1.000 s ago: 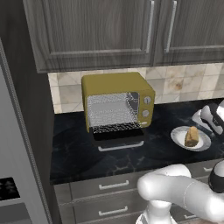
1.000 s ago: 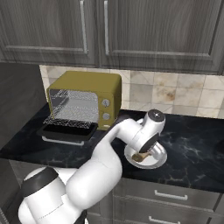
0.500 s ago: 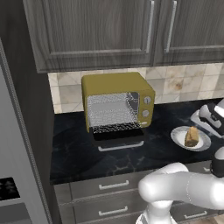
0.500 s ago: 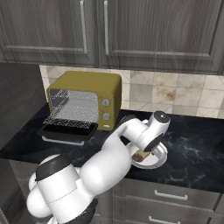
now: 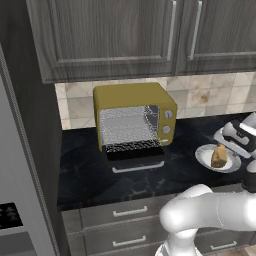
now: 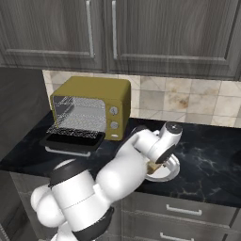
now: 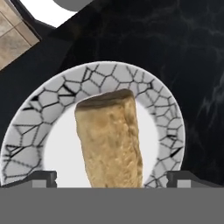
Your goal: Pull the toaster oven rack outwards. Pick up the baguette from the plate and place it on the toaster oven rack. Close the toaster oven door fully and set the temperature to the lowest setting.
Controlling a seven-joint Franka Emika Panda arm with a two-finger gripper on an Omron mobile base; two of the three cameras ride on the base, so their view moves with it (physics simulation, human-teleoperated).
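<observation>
Baguette (image 7: 111, 140) sits between the wide-open, empty gripper (image 7: 111, 177); lower squarely, then close across its narrow sides

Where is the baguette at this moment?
The baguette lies on the plate, on the dark counter to the right of the toaster oven; the open gripper is above it.

**No legible text**

Nothing readable anywhere: no words, brands or numbers on the toaster oven (image 5: 134, 119), nor beside its knobs (image 5: 168, 121). Only a dark crackle pattern on the rim of the plate (image 7: 162, 105), no lettering.
</observation>
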